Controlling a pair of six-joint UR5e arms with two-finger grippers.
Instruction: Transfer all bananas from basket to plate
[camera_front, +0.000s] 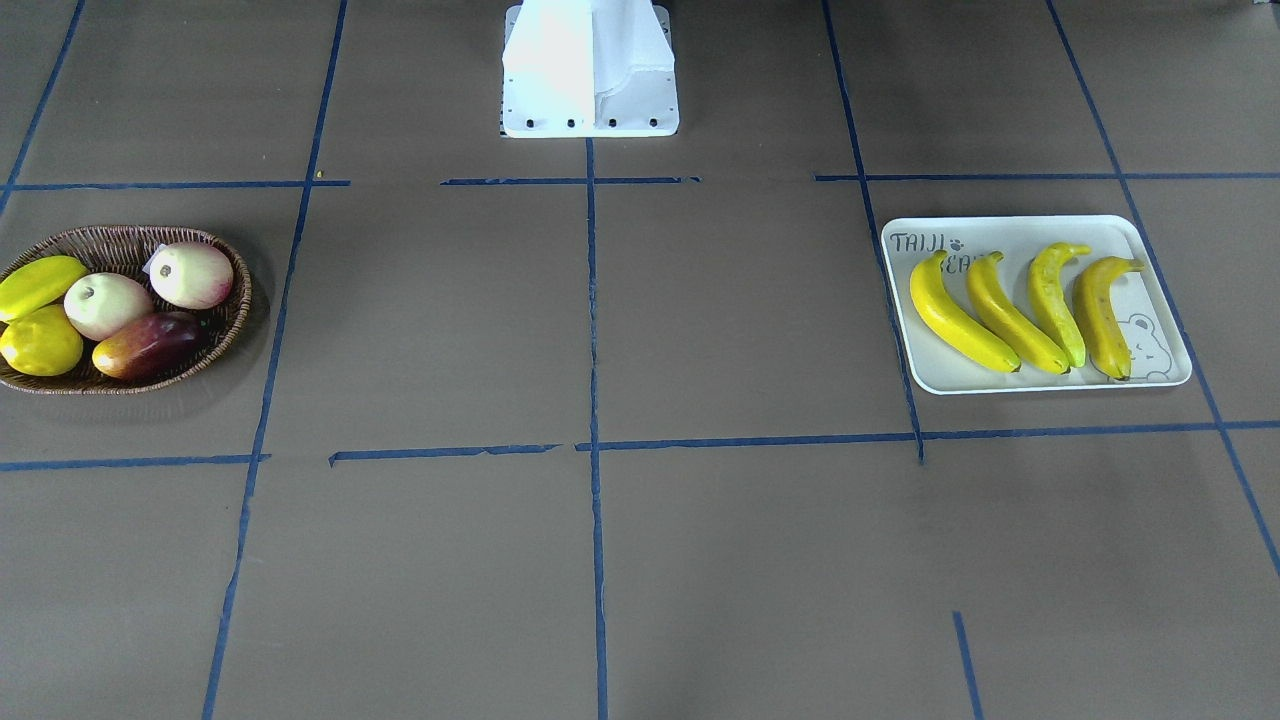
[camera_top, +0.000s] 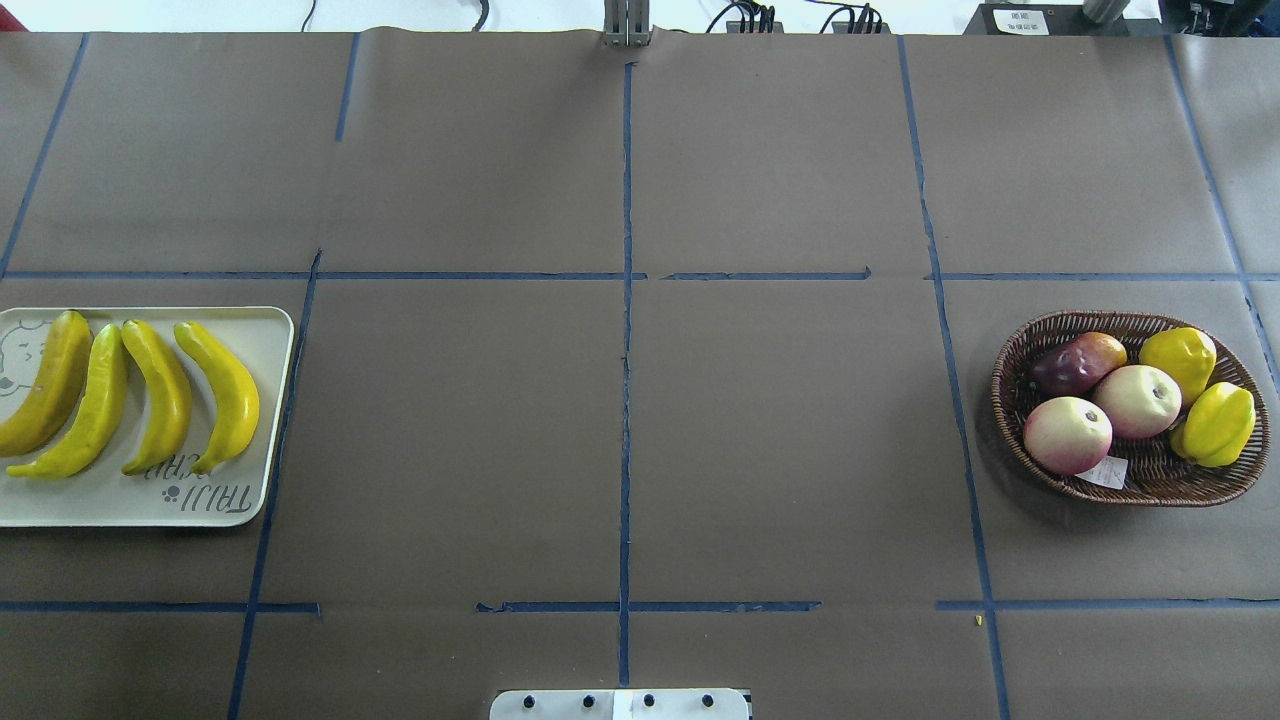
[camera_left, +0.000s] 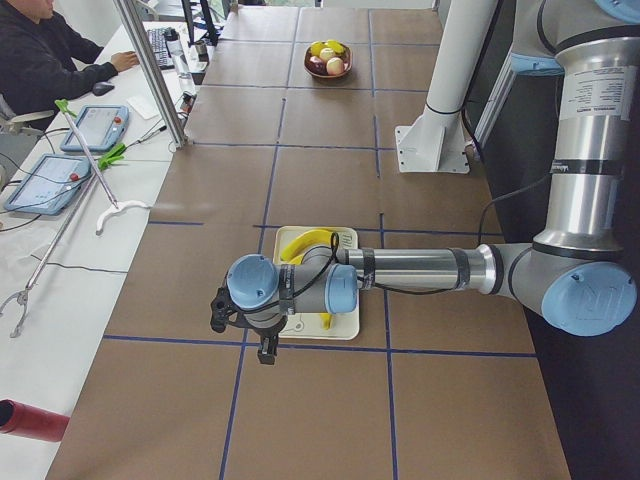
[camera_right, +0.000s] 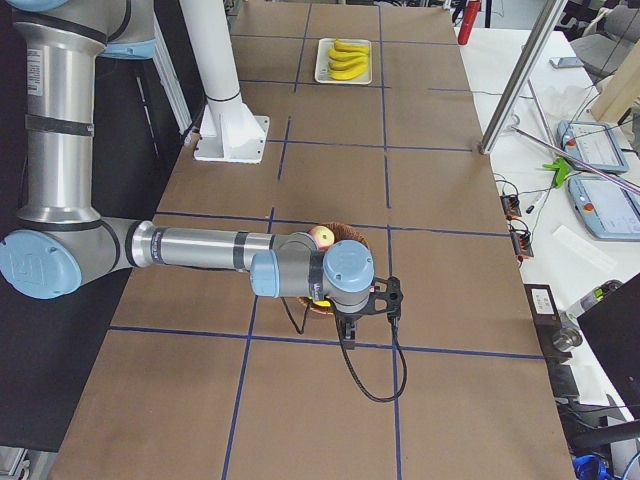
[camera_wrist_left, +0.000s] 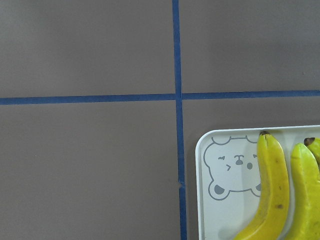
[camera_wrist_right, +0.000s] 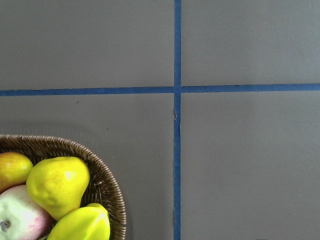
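Observation:
Several yellow bananas (camera_front: 1012, 318) lie side by side on the white plate (camera_front: 1000, 228), also seen overhead as bananas (camera_top: 160, 395) on the plate (camera_top: 270, 420). The wicker basket (camera_front: 120, 235) holds two pale pink apples, stubby yellow fruits and a dark red fruit, and I see no banana in it. My left gripper (camera_left: 243, 335) hangs above the plate's near end in the exterior left view. My right gripper (camera_right: 370, 322) hovers over the basket's near rim in the exterior right view. Both are open. The left wrist view shows the plate's bear corner (camera_wrist_left: 210, 150).
The white robot pedestal (camera_front: 590, 100) stands at the table's middle edge. Blue tape lines (camera_top: 625, 400) grid the brown table cover. A seated person (camera_left: 40, 60), tablets and cables occupy a side table beyond the table's far edge, behind a metal post (camera_left: 150, 75).

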